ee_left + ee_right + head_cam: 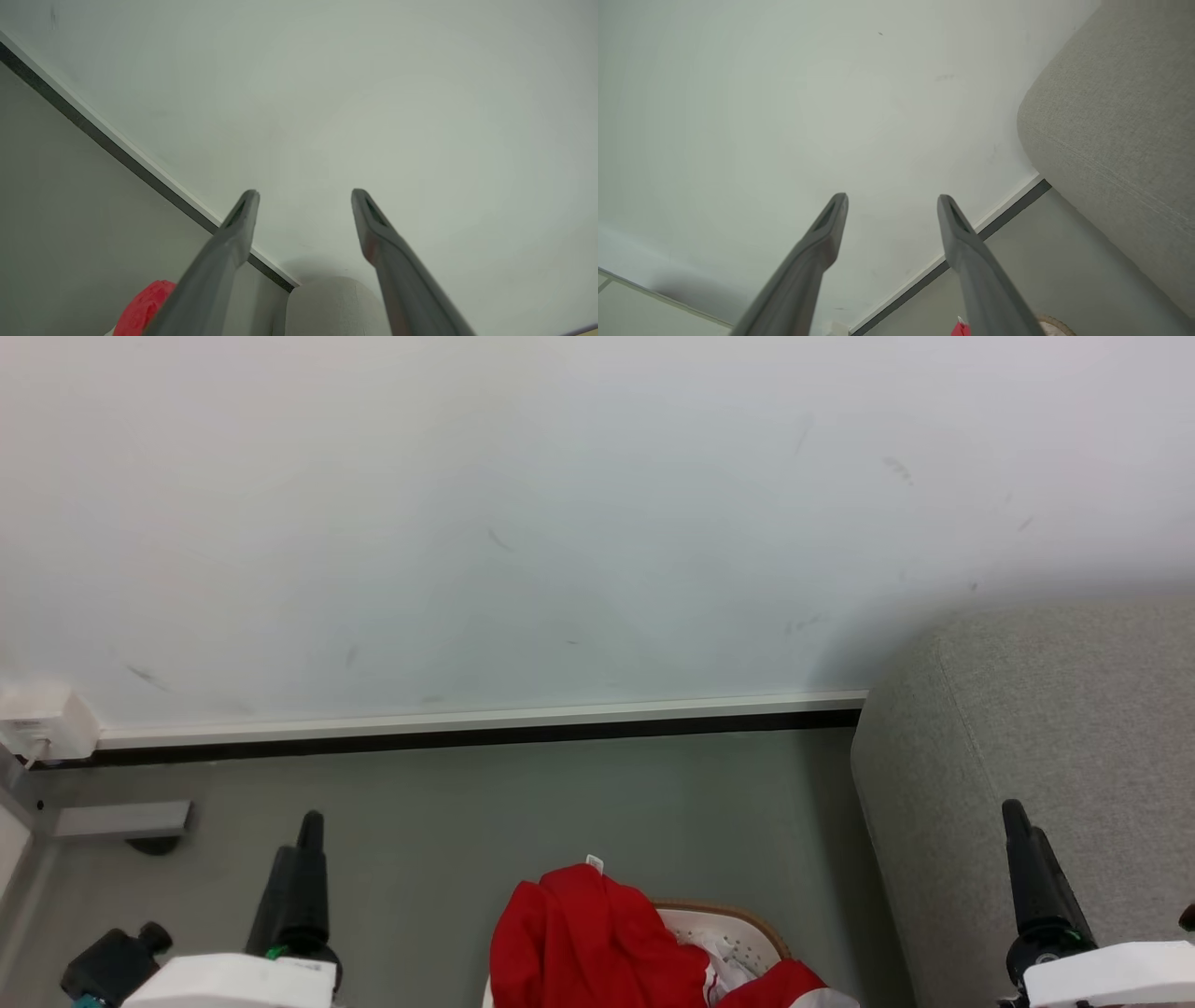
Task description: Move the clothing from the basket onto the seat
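Note:
Red clothing (588, 943) is heaped in the white basket (738, 919), whose tan rim shows at the bottom centre of the head view. The light-grey seat (1046, 728) rises at the right, against the wall. My left gripper (310, 826) stands at the lower left, off to the left of the basket. In the left wrist view the left gripper (303, 196) is open and holds nothing, with the clothing (145, 308) and the seat (331, 303) low in that view. My right gripper (1019, 821) is in front of the seat; its wrist view shows it (892, 198) open and holding nothing, beside the seat (1111, 116).
A white wall with a dark skirting strip (467, 735) runs behind everything. A white box (47, 719) and a grey bracket (121, 819) sit at the far left by the wall. Grey floor (560, 812) lies between the basket and the wall.

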